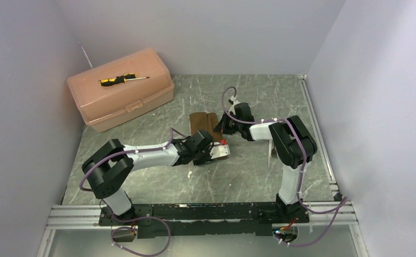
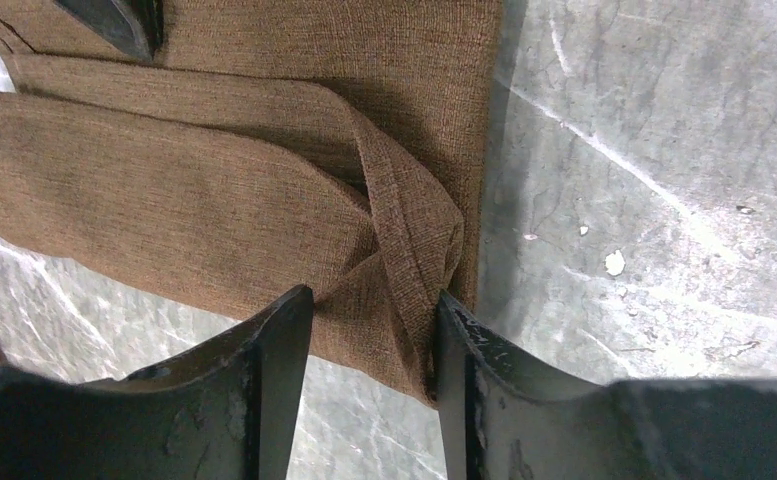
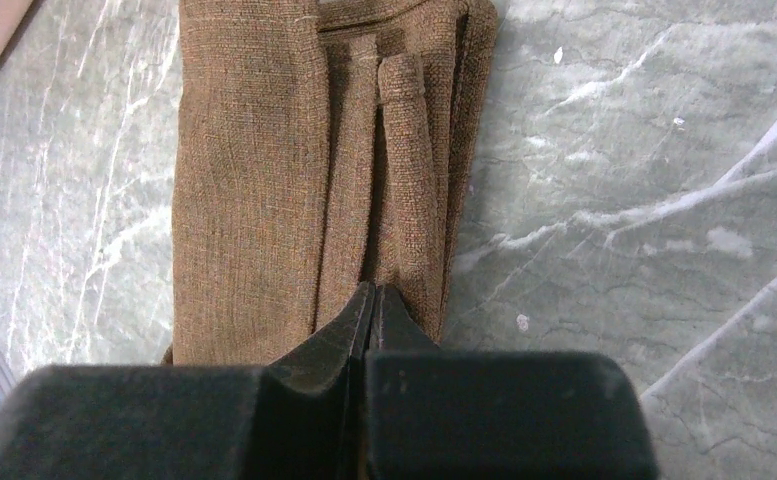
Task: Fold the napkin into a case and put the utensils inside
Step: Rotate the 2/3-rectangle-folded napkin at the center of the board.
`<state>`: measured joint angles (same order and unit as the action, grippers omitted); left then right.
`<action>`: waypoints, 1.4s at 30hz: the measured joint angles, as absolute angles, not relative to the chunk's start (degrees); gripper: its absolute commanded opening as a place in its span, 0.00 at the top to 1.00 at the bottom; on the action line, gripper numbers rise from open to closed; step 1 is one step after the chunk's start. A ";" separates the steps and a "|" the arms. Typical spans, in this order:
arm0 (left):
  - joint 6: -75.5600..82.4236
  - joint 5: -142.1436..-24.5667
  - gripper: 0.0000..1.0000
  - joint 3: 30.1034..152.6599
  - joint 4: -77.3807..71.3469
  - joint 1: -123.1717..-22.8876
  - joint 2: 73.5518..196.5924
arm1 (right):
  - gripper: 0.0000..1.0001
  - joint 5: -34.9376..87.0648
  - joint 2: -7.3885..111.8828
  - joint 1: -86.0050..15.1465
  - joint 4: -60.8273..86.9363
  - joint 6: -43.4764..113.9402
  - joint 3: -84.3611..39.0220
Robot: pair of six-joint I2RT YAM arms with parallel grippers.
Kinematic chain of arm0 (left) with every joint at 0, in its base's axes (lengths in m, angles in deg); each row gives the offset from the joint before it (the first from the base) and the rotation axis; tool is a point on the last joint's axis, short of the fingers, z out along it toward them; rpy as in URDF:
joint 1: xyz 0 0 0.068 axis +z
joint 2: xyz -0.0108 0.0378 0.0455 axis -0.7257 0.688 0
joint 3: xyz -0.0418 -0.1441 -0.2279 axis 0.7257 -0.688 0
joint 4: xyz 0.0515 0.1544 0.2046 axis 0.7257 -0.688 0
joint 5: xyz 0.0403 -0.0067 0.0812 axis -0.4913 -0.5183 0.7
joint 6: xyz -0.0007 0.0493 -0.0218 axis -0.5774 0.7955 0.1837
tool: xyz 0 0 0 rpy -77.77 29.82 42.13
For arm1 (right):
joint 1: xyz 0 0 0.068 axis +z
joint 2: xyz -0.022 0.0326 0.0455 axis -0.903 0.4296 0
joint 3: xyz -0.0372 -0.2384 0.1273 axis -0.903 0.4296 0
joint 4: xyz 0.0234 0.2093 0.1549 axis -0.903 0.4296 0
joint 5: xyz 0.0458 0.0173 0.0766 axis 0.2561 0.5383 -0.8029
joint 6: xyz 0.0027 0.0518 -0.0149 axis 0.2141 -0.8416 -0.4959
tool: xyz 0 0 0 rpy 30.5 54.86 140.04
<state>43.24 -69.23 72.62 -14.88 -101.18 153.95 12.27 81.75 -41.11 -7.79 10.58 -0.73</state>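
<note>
Grey-green marble tabletop [image 1: 248, 176] spreading between pale walls, with a pink box [image 1: 121, 94] sitting at upper left of the top view and carrying a yellow-and-black screwdriver [image 1: 121, 80] on its lid. Lying at centre frame — the napkin [image 1: 203, 122], brown cloth folded into a narrow oblong of several overlapping layers.

Reaching in from the lower left of the top view, the left gripper [image 2: 374, 335], standing partly open in its wrist view, the dark fingers [image 2: 264, 370] straddling a twisted, bunched corner of the napkin [image 2: 214, 190]; the right-hand finger touching the cloth's edge, the left-hand one sitting just beside the fold. Not clamping down on the fabric, as far as can be told.

Coming from the right of the top view, the right gripper [image 3: 372, 310], pressing fully together with no gap showing — tips meeting at the near edge of the napkin [image 3: 264, 180], right where a narrow pleat ends. Whether a thin layer is being pinched between the tips: cannot tell.

Lying near the right arm's elbow in the top view, two slender utensils side by side, a knife and a fork, well apart from the cloth.
</note>
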 measured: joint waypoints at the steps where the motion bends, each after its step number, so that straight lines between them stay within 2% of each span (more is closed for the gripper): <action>1: 43.48 -69.27 0.52 72.62 -14.70 -101.18 153.97 | 1.00 12.27 81.75 -41.11 -7.77 10.54 -0.73; 6: 44.38 -69.31 0.57 72.62 -14.36 -101.58 154.01 | 1.00 12.14 81.75 -41.11 -7.42 10.52 -0.90; 16: 46.15 -70.27 0.79 72.47 -14.36 -102.49 154.01 | 1.00 11.86 83.22 -41.11 -4.64 10.56 -5.30; 32: 47.70 -73.18 0.81 68.31 -16.17 -102.89 150.47 | 1.00 12.80 86.56 -41.09 -2.50 10.91 -9.36; 42: 52.33 -76.57 0.74 65.14 -15.16 -103.33 149.90 | 1.00 14.83 84.61 -41.07 -2.33 10.50 -7.70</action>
